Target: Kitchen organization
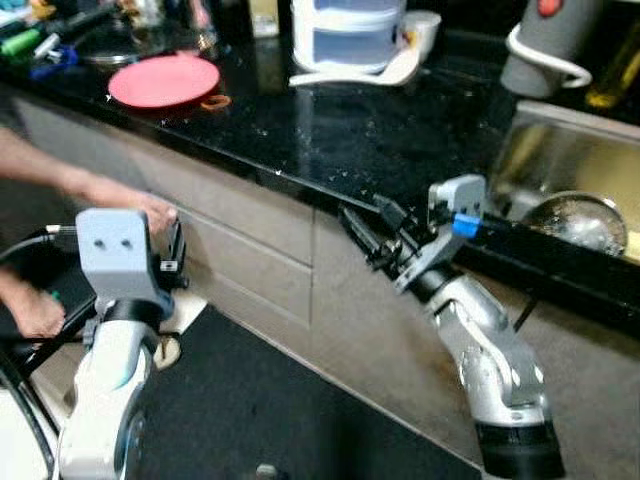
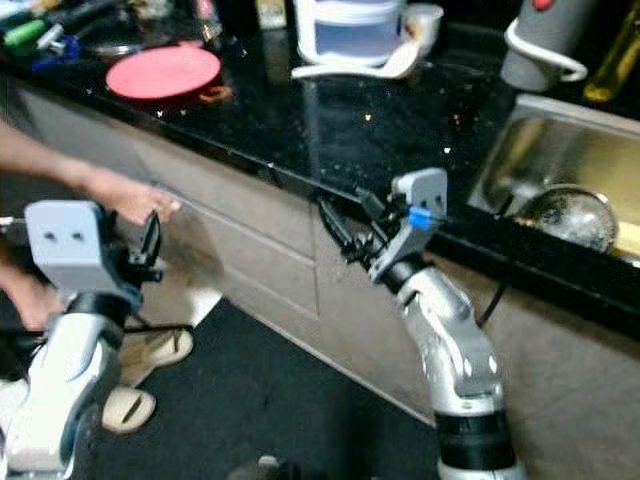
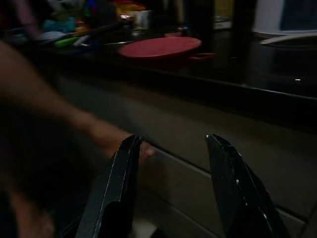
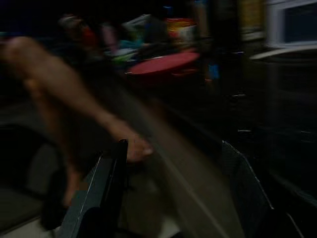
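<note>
Your left gripper [image 3: 171, 191] has its two long black fingers [image 3: 116, 191] spread wide with nothing between them, and they point at the grey drawer front [image 1: 245, 225] under the worktop edge, where a person's foot [image 1: 135, 200] rests just beyond the tips. Your right gripper [image 1: 365, 235] hangs just above the lip of the glossy black stone worktop [image 1: 350, 130], close to the seam between two cabinet fronts; in its wrist view the fingers [image 4: 106, 191] also stand well apart and empty. Beyond both sets of fingers, away across the worktop, lies the flat round pink plate [image 1: 163, 80], which I take to be the likeliest thing to tidy, though the task names nothing in particular. It sits on the worktop's left part, well apart from both grippers and lower than either, with a small orange ring [image 1: 215, 101] touching or just beside its rim. Being round, it offers no long axis to line up with; what matters is that it lies flat, so you would need to come in level with the rim. The left gripper looks the nearer of the two, since the plate lies almost straight ahead of it, while the right would have to reach across. Further right stand a white stacked plastic container [image 1: 345, 35] and a steel sink [image 1: 560, 165] holding a metal bowl [image 1: 580, 215]. Mind the person's leg [image 1: 40, 165], which crosses the left gripper's likely path.
</note>
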Robot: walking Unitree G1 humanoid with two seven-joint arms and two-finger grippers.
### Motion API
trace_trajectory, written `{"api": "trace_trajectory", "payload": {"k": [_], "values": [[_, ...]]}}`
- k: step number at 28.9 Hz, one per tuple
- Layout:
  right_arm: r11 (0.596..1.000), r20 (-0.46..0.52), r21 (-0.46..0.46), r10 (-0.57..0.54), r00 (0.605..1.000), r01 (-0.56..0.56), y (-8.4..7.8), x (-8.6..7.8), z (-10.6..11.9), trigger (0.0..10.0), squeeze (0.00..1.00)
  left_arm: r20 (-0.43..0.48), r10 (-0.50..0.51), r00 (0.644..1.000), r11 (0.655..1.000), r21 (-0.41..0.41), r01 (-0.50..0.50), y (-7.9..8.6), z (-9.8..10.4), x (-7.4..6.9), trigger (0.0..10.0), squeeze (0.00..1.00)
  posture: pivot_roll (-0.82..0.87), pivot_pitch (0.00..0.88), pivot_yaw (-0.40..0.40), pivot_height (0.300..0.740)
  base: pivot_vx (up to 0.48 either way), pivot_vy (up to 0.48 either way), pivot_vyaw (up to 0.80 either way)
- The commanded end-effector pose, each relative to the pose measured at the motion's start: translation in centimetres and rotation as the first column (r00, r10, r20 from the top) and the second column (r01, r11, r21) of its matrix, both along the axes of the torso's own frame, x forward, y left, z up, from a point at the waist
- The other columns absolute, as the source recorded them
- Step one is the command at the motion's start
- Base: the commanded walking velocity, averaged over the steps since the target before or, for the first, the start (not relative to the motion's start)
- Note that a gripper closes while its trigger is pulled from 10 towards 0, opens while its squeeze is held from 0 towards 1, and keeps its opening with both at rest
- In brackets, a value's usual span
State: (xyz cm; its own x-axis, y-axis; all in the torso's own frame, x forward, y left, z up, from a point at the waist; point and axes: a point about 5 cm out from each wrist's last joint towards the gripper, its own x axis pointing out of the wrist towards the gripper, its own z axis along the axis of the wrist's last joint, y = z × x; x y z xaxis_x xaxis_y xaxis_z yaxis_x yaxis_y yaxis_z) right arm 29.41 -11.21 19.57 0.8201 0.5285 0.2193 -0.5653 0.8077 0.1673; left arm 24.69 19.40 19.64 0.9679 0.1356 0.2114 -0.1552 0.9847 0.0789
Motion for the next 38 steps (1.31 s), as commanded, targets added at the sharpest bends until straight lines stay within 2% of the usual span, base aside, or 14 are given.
{"api": "trace_trajectory", "payload": {"k": [1,10,26,33,38], "values": [[1.0,-0.008,0.003,0.0,1.0,0.0,-0.12,0.01,-0.34,10.0,0.0,-0.013,0.0,1.0,1.0,0.003,0.0,0.01,-0.12,0.04,10.0,0.0,0.0,0.061,-0.039,0.732,0.0,0.0,0.77],[1.0,-0.01,0.001,0.014,1.0,-0.014,0.13,0.06,-0.41,10.0,0.0,-0.019,-0.007,1.0,1.0,-0.007,0.007,-0.2,-0.09,0.52,10.0,0.0,-0.01,0.062,-0.034,0.732,0.0,0.0,0.77],[1.0,-0.027,0.001,0.008,1.0,-0.008,-0.03,0.34,-0.66,10.0,0.0,-0.016,-0.039,0.999,0.999,-0.03,0.038,-0.66,-0.04,0.93,10.0,0.0,-0.01,0.059,-0.036,0.732,0.0,0.0,0.0],[1.0,-0.029,0.001,0.019,0.999,-0.019,0.05,0.35,-0.69,10.0,0.0,-0.006,-0.058,0.998,0.998,0.003,0.058,-0.84,0.2,0.86,10.0,0.0,-0.01,0.06,-0.037,0.732,0.0,0.0,0.0],[1.0,-0.028,0.002,0.021,0.999,-0.021,0.12,0.35,-0.69,10.0,0.0,-0.001,-0.061,0.998,0.998,0.007,0.061,-0.74,0.34,0.85,10.0,0.0,-0.01,0.061,-0.035,0.732,0.265,0.0,0.0]]}}
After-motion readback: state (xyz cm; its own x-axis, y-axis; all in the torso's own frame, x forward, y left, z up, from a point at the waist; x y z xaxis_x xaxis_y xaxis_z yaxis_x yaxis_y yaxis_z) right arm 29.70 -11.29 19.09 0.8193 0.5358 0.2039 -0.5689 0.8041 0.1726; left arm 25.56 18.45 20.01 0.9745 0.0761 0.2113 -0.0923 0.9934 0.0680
